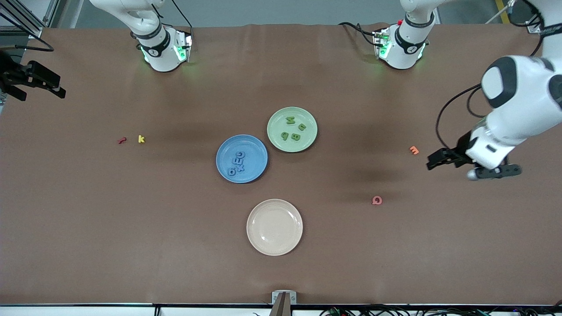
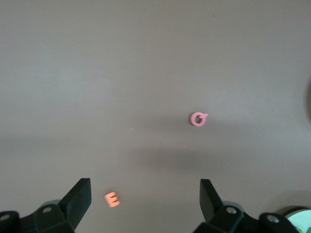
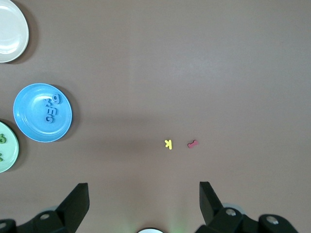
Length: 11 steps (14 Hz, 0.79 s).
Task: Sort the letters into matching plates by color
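Note:
The blue plate (image 1: 253, 148) holds several blue letters (image 1: 239, 163). The pale green plate (image 1: 307, 117), beside it and nearer the arms' bases, holds several green letters (image 1: 293, 128). Both plates also show in the right wrist view, the blue plate (image 3: 31, 124) with its letters (image 3: 51, 110) and an edge of the green plate (image 3: 7, 145). My left gripper (image 1: 439, 159) hangs open and empty over the table at the left arm's end; its fingers (image 2: 80, 196) frame an orange E on the table. My right gripper (image 3: 144, 194) is open and empty, high over the table by its own base, and shows at the left edge of the front view.
A cream plate (image 1: 274, 227) lies nearest the front camera. An orange E (image 1: 414, 150) and a pink Q (image 1: 376, 200) lie near the left gripper. A yellow k (image 1: 141, 139) and a red piece (image 1: 121, 140) lie toward the right arm's end. My right gripper hangs at that edge.

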Available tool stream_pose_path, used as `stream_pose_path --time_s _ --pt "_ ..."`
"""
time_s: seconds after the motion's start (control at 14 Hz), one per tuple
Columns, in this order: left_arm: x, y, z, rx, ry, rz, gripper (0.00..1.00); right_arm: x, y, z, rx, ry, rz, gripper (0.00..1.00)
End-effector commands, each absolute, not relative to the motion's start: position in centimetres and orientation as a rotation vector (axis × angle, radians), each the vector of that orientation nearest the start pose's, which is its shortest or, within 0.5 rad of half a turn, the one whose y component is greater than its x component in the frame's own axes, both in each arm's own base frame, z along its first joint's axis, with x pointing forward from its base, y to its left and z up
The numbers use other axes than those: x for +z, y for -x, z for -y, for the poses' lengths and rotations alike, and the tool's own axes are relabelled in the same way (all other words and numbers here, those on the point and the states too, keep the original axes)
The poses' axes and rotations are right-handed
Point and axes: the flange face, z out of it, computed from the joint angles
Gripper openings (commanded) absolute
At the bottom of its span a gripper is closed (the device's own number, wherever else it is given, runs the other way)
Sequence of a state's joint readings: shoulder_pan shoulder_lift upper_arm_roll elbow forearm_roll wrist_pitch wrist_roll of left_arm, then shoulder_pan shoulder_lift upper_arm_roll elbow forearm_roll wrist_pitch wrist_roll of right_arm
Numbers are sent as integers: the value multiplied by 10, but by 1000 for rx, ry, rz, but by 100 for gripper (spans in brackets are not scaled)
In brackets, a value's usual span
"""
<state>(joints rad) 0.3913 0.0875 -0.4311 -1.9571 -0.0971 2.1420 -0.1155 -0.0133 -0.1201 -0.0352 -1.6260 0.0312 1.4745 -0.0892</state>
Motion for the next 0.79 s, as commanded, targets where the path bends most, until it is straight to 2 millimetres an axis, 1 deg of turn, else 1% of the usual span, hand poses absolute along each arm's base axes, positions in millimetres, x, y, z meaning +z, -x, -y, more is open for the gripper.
stream_pose_path --time_s 0.0,0.07,0.14,0.21,0.29,0.43,0.5,0.57,0.72 --pt "487 -580 2 -109 3254 209 99 656 -497 21 39 3120 98 100" --pt "501 -579 -2 -89 3253 216 99 656 -497 21 39 3122 98 100" --pt "521 -575 -3 -106 3244 213 99 656 -497 21 39 3122 98 100" --pt "535 -570 -5 -124 3235 211 99 656 -497 21 41 3122 98 100" --pt "553 -563 -6 -171 3220 182 99 656 -497 21 44 3122 98 100" --pt "574 -548 -10 -183 3198 180 99 656 -497 21 44 3122 98 100" --pt "581 -544 -16 -190 3192 186 99 656 -497 22 46 3122 93 100" --pt "585 -543 -19 -204 3189 189 99 656 -497 22 46 3122 93 100" --pt "612 -551 -22 -290 3188 195 99 656 -497 21 44 3122 96 100"
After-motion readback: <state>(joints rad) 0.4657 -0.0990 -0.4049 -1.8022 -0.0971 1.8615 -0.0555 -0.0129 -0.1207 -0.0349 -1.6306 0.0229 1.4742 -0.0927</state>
